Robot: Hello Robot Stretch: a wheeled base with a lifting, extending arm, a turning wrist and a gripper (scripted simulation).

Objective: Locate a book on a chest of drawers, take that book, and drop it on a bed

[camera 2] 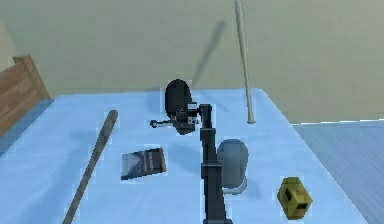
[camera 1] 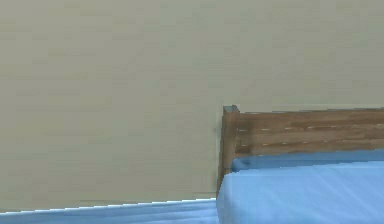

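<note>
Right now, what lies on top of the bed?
On the blue bed: a dark book, a brown bat, a grey cylinder, a yellow-black object. The arm covers the bedding behind it.

bed [camera 2: 60,120]: blue cover, wooden headboard [camera 2: 20,95] left
book [camera 2: 142,163]: flat on bed, left of arm [camera 2: 210,170]
claw [camera 2: 156,124]: near book; load unclear
bat [camera 2: 95,165]: lying on bed, left of book
grey cylinder [camera 2: 233,165]: just right of arm

A plain beige wall [camera 1: 120,90] spans the forward view. At three o'clock a slatted wooden headboard [camera 1: 310,130] stands against it, the pale blue bed [camera 1: 300,195] at four.
</note>
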